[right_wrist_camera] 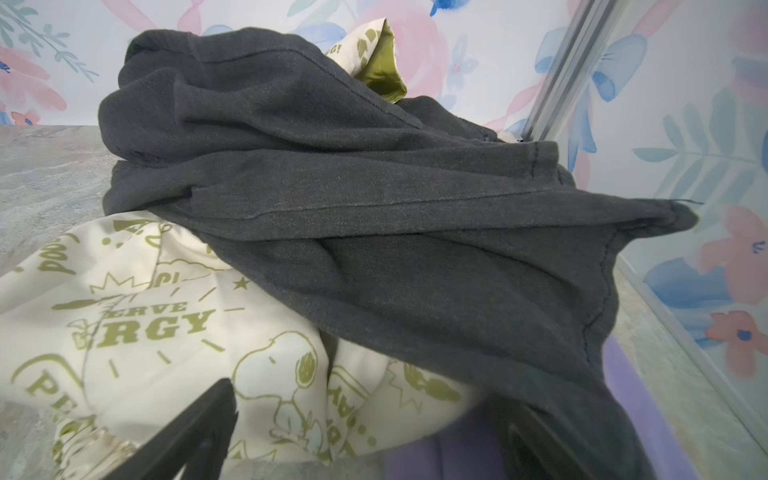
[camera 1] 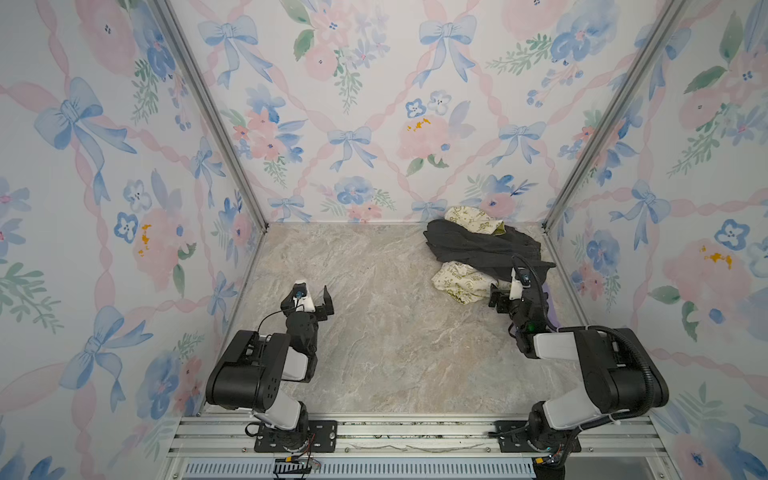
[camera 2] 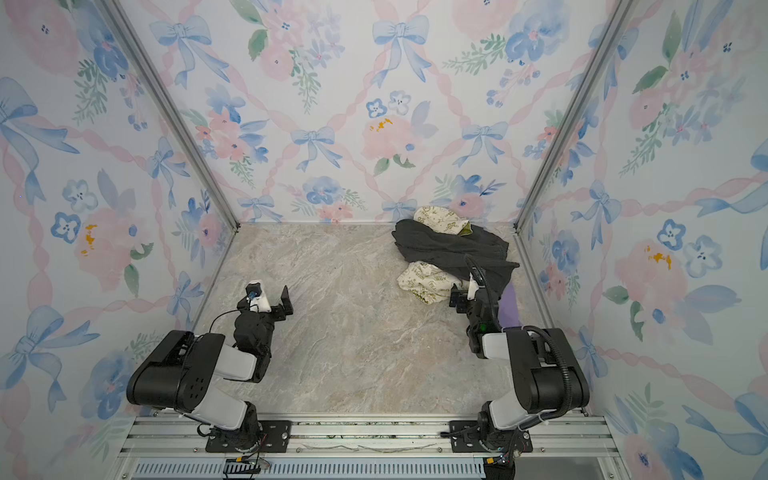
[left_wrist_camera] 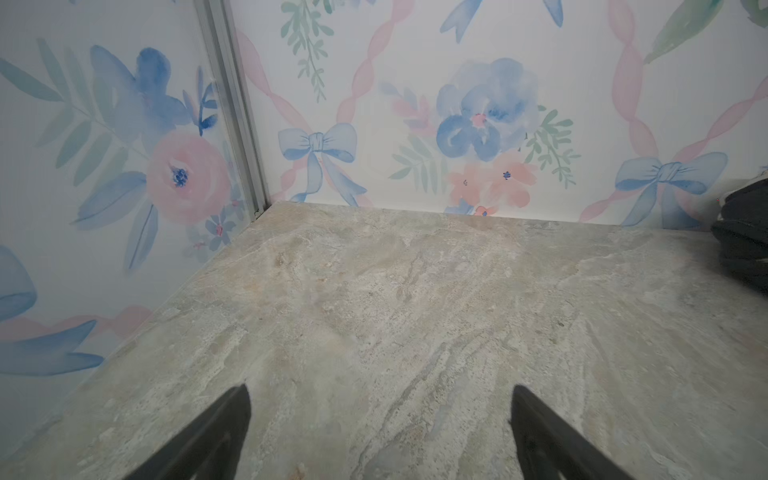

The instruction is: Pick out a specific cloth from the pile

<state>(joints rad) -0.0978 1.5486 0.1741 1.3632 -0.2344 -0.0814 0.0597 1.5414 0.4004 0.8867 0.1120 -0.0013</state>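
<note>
Top views: marble tabletop, pile far right, left gripper wide, empty | Right wrist: your right gripper agape, empty; lavender cloth under black garment — risk pinching black instead.

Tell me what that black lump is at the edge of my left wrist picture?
Observer: A big black fabric garment, heaped over a cream cloth with olive-green print.
Operator: Is there a purple one?
Observer: Yes. A plain lavender-purple soft cloth peeks out from under the black garment's edge.
Operator: Is the other arm grabbing it?
Observer: No. The right gripper has its fingers open at the cream cloth and holds nothing.
</note>
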